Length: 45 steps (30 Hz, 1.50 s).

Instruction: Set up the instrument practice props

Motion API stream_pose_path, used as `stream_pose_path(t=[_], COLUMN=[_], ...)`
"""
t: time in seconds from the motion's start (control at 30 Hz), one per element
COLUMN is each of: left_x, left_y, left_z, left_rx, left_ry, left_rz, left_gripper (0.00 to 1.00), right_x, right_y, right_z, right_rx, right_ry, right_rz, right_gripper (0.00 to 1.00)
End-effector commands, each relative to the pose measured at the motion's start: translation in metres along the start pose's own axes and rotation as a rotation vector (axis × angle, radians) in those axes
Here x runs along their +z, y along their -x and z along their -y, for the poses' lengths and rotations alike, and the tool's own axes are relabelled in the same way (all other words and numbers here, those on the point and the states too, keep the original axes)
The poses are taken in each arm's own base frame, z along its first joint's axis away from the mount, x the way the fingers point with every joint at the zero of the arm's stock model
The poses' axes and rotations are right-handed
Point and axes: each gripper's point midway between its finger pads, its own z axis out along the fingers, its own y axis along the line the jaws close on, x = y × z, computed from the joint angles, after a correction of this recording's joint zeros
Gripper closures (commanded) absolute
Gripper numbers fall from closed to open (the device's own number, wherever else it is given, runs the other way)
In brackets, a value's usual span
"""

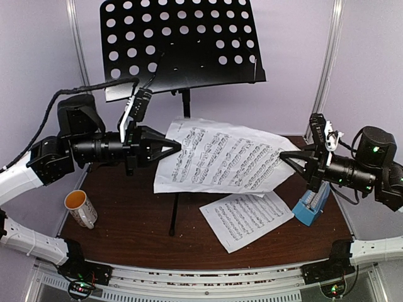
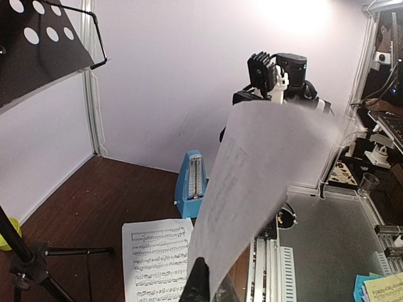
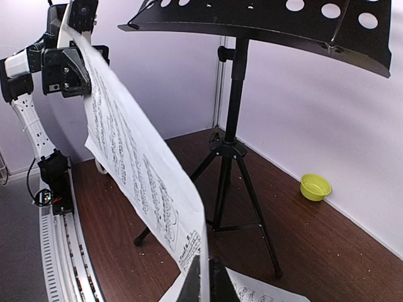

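Above the table (image 1: 132,226), sheet-music page (image 1: 220,157) between left gripper (image 1: 178,147) and right gripper (image 1: 281,154), each clamped on one edge.

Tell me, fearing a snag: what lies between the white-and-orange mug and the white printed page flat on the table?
Top view: only a leg of the black tripod music stand crosses the bare brown tabletop there.

Robot lab booth: white panels (image 2: 176,82), aluminium posts (image 2: 93,107).

White/orange mug (image 1: 80,208) front L, lime bowl (image 3: 315,187)
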Motion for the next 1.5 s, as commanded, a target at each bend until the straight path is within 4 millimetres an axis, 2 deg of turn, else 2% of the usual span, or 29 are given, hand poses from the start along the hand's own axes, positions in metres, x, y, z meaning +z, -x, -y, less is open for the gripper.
stream_pose_path(t=[0.0, 0.1, 0.13, 0.23, 0.33, 0.53, 0.7, 0.73, 0.8, 0.97, 1.13, 1.27, 1.47], left_x=[0.000, 0.004, 0.004, 0.000, -0.004, 0.002, 0.014, 0.018, 0.028, 0.044, 0.053, 0.049, 0.041], left_y=[0.006, -0.009, -0.014, -0.021, -0.025, -0.037, -0.038, -0.041, -0.048, -0.057, -0.063, -0.064, -0.049], left_z=[-0.007, -0.021, -0.026, -0.037, -0.047, -0.057, -0.051, -0.049, -0.042, -0.034, -0.029, -0.031, -0.025], left_rx=[0.008, -0.006, -0.008, 0.001, 0.039, 0.147, 0.231, 0.246, 0.273, 0.292, 0.337, 0.372, 0.404], left_ry=[0.040, 0.105, 0.130, 0.197, 0.260, 0.276, 0.199, 0.176, 0.131, 0.055, 0.012, 0.026, 0.017], left_rz=[0.008, -0.072, -0.088, -0.092, -0.117, -0.257, -0.341, -0.367, -0.410, -0.422, -0.452, -0.473, -0.424], left_gripper=[1.00, 0.75, 0.63, 0.37, 0.26, 0.22, 0.18, 0.14, 0.13, 0.13, 0.13, 0.13, 0.12], right_x=[-0.001, 0.003, 0.005, 0.006, 0.004, -0.004, -0.007, -0.007, -0.008, -0.011, -0.011, -0.012, -0.012], right_y=[-0.003, -0.014, -0.019, -0.031, -0.044, -0.064, -0.078, -0.079, -0.075, -0.064, -0.061, -0.063, -0.063], right_z=[0.010, 0.009, 0.008, 0.003, -0.003, -0.008, -0.014, -0.015, -0.017, -0.020, -0.022, -0.024, -0.028], right_rx=[-0.032, -0.075, -0.087, -0.110, -0.100, -0.070, -0.054, -0.049, -0.042, -0.027, -0.011, -0.006, -0.006], right_ry=[-0.054, -0.045, -0.037, 0.000, 0.038, 0.067, 0.105, 0.111, 0.124, 0.142, 0.152, 0.160, 0.192], right_rz=[-0.023, -0.105, -0.140, -0.235, -0.307, -0.439, -0.552, -0.565, -0.570, -0.559, -0.567, -0.588, -0.618], right_gripper=[1.00, 1.00, 1.00, 1.00, 1.00, 1.00, 1.00, 1.00, 1.00, 1.00, 1.00, 1.00, 1.00])
